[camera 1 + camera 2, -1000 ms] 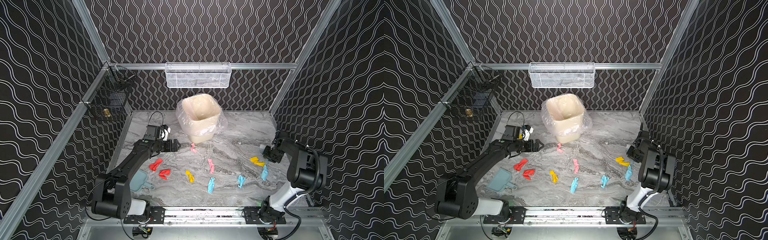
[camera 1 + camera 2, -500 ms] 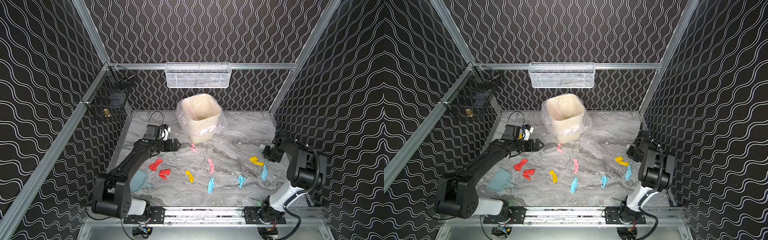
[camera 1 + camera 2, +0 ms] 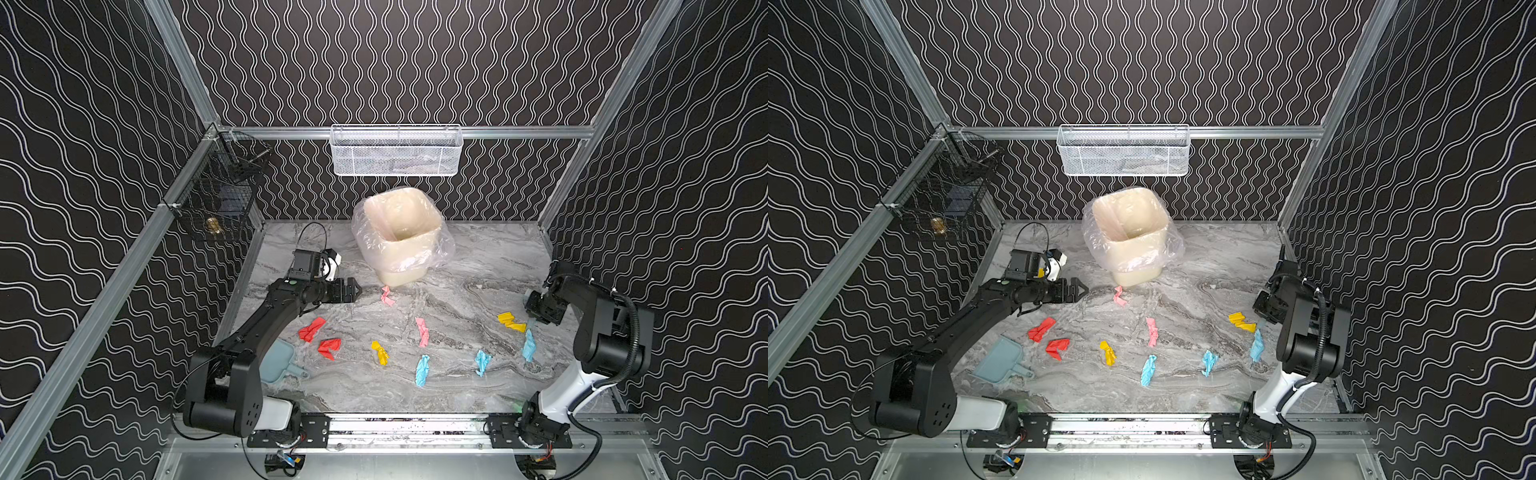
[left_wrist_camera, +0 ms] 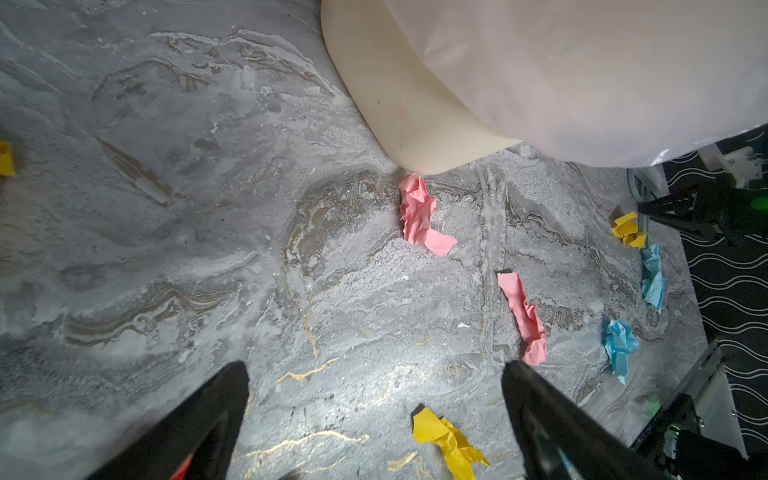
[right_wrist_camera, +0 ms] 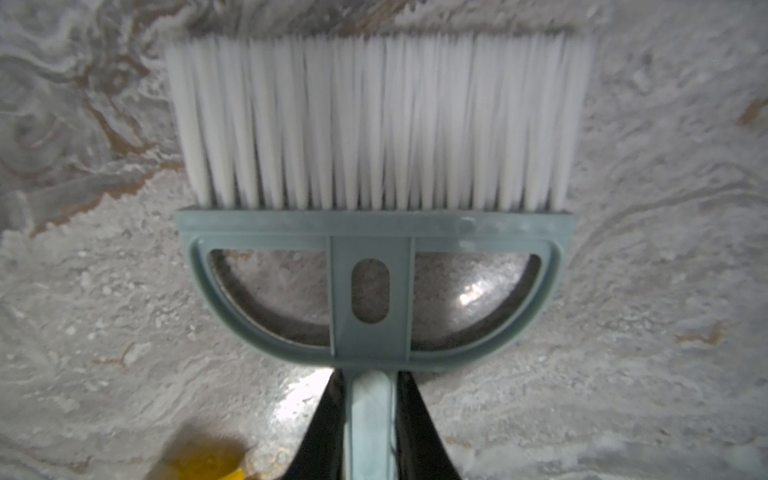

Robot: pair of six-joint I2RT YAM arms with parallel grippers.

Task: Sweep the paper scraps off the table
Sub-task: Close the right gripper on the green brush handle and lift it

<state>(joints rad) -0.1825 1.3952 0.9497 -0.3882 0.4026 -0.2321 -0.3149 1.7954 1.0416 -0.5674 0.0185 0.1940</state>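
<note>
Paper scraps point(image 3: 422, 332) strewn over the front half of the table point(image 3: 478, 257) looked feather-light and springy, better pushed than pinched; right gripper point(image 5: 370, 386) clamped the brush point(image 5: 374, 232) by its handle, left gripper point(image 4: 374, 368) gaped empty.

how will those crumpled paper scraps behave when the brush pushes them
Probably very light: the paper scraps are small crumpled strips lying loose on the table, so they should slide easily. Being twisted and uneven, some may tumble sideways past the soft-looking white bristles of the brush.
</note>
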